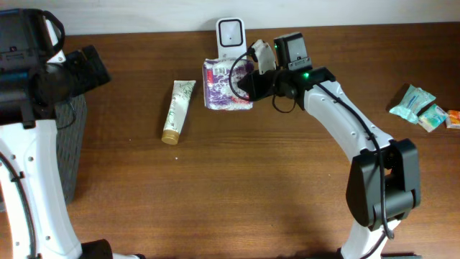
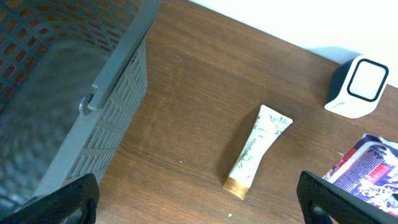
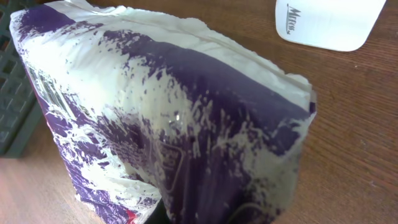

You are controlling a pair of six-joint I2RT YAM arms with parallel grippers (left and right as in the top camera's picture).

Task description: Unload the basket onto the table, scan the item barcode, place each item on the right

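Observation:
The item is a purple and white plastic packet (image 1: 225,86), just in front of the white scanner (image 1: 231,34) at the back of the table. My right gripper (image 1: 246,80) is shut on the packet's right edge. In the right wrist view the packet (image 3: 168,112) fills the frame and hides the fingers, with the scanner (image 3: 329,22) behind it. A barcode can be made out on its left part. My left gripper (image 2: 199,199) hangs open over bare wood, apart from everything, with the packet's corner (image 2: 370,168) at its right.
A cream tube with a gold cap (image 1: 177,110) lies left of the packet. A grey slatted basket (image 1: 72,144) stands at the left table edge. Small teal and orange packets (image 1: 420,104) lie at the far right.

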